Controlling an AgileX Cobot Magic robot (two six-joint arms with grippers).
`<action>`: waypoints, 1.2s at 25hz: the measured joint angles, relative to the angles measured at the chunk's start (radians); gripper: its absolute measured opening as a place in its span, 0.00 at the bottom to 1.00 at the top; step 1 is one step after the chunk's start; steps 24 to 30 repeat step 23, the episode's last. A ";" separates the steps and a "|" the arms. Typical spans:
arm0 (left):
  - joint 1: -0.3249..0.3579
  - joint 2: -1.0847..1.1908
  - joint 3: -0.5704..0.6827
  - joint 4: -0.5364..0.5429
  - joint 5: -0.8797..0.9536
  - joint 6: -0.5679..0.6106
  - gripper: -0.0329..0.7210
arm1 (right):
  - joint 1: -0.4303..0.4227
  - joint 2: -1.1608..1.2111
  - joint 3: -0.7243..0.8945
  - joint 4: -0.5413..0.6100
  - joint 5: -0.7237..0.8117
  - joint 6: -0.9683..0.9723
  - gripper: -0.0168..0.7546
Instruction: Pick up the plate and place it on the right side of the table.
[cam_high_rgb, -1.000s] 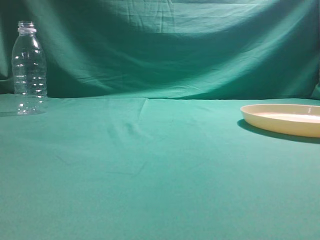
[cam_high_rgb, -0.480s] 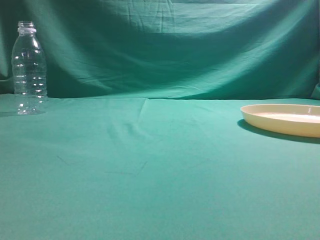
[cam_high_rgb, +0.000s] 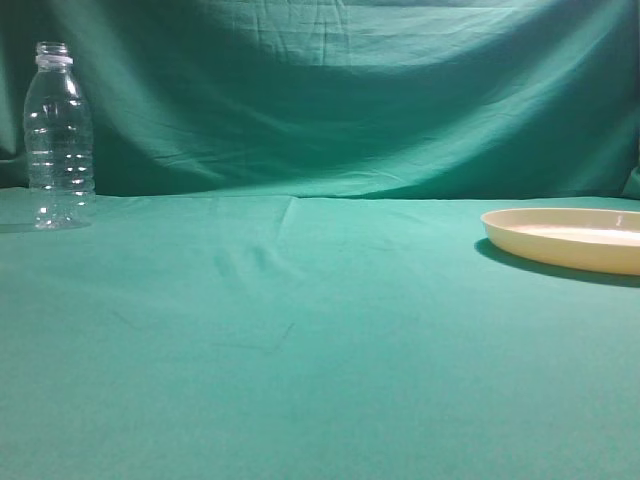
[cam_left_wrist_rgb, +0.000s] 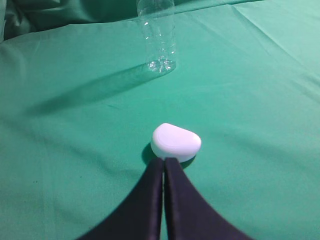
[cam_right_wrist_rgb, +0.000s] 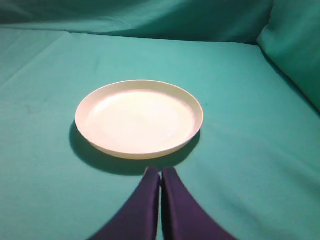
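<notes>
The pale cream plate (cam_high_rgb: 570, 238) lies flat on the teal-green table (cam_high_rgb: 320, 360) at the right edge of the exterior view. In the right wrist view the plate (cam_right_wrist_rgb: 139, 117) lies just ahead of my right gripper (cam_right_wrist_rgb: 160, 172), which is shut and empty, its tips a little short of the plate's near rim. My left gripper (cam_left_wrist_rgb: 163, 161) is shut and empty, its tips just in front of a small white rounded object (cam_left_wrist_rgb: 175, 141). Neither gripper shows in the exterior view.
A clear plastic bottle (cam_high_rgb: 58, 138) stands upright at the far left near the backdrop; its lower part also shows in the left wrist view (cam_left_wrist_rgb: 157, 37). A draped green backdrop (cam_high_rgb: 330, 90) closes the rear. A cloth fold (cam_right_wrist_rgb: 292, 45) rises right of the plate.
</notes>
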 joint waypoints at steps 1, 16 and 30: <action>0.000 0.000 0.000 0.000 0.000 0.000 0.04 | 0.000 0.000 0.000 -0.008 0.007 0.000 0.02; 0.000 0.000 0.000 0.000 0.000 0.000 0.04 | 0.000 0.000 0.000 -0.027 0.023 0.047 0.02; 0.000 0.000 0.000 0.000 0.000 0.000 0.04 | 0.000 0.000 0.000 -0.027 0.023 0.048 0.02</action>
